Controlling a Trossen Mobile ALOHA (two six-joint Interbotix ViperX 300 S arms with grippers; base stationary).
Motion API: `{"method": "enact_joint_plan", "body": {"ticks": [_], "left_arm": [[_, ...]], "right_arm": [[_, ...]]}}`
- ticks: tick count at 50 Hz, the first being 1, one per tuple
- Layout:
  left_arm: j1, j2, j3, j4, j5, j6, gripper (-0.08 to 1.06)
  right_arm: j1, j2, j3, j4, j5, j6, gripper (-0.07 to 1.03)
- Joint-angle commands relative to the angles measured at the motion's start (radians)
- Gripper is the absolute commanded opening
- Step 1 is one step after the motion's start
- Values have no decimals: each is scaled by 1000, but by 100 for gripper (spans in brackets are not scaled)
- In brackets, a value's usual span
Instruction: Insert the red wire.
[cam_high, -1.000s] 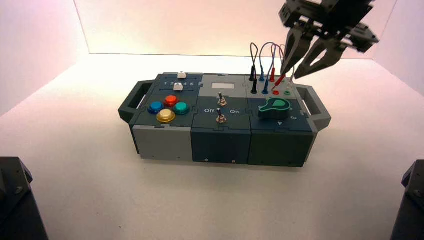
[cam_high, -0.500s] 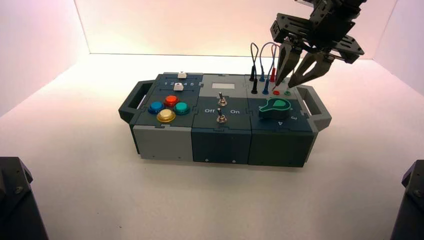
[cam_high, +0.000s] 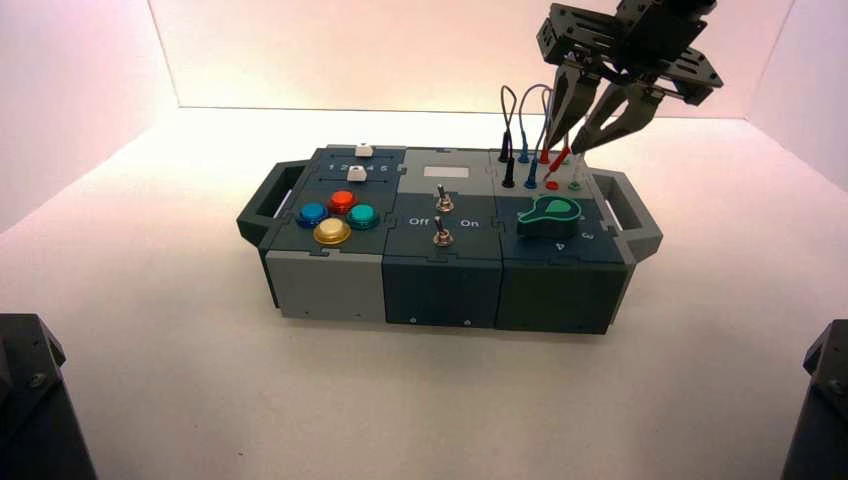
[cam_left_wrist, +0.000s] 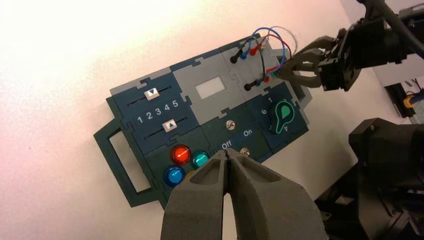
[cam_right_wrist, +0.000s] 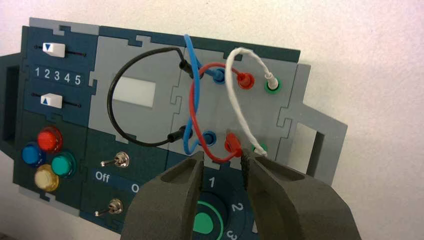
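High view: right gripper (cam_high: 563, 148) is over the jack panel, jaws open, holding nothing. Red wire (cam_high: 544, 157) is on the panel at the box's right rear; its far plug stands in the rear red socket, its near red plug (cam_high: 560, 160) leans, tip beside or at the front red socket (cam_high: 551, 185). Vs. the frame just before: gripper is higher and farther back, leaning plug shows more clearly; box looks unchanged.

Left wrist view: left gripper (cam_left_wrist: 226, 152) idles in front of this camera, closed and empty, away from the jacks.

Right wrist view: jaws stand apart near the front red plug, white wire (cam_right_wrist: 231, 90) close to 1 fingertip. To do it well: grip the plug body, not the lead — tilt it upright, centre the tip on the socket, then press straight down. Risk: snagging the white wire or pushing at a slant. Seating depth can't be told.
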Motion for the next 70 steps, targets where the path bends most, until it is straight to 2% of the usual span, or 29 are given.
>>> {"method": "enact_joint_plan", "body": {"ticks": [1, 8, 9, 17, 34, 39, 46, 50, 57, 70], "left_arm": [[-2, -23, -11, -3, -3, 5, -3], [-2, -31, -8, -5, -5, 5, -3], [-3, -35, -8, -3, -5, 6, -3], [-2, -46, -5, -3, -5, 8, -3], [-3, -48, 0, -3, -5, 8, -3], [-3, -48, 0, -3, -8, 8, -3], [-3, -46, 2, -3, -9, 8, -3], [-2, -46, 3, -3, -9, 8, -3], [-2, -46, 8, -2, -14, 8, -3], [-2, -49, 12, -3, -14, 8, -3]], "right_arm": [[-2, -11, -41, -23, 12, 2, 41], [-2, 6, -60, -49, 31, 2, 41], [-2, 20, -72, -67, 44, 3, 41], [-2, 63, -97, -106, 71, 3, 41], [0, 100, -109, -118, 75, 2, 41], [2, 103, -109, -121, 75, 0, 34], [3, 110, -110, -143, 84, -11, 8], [5, 112, -110, -161, 95, -20, -3], [15, 104, -117, -172, 118, -25, -3], [64, 109, -192, -207, 244, -28, -2]]}}
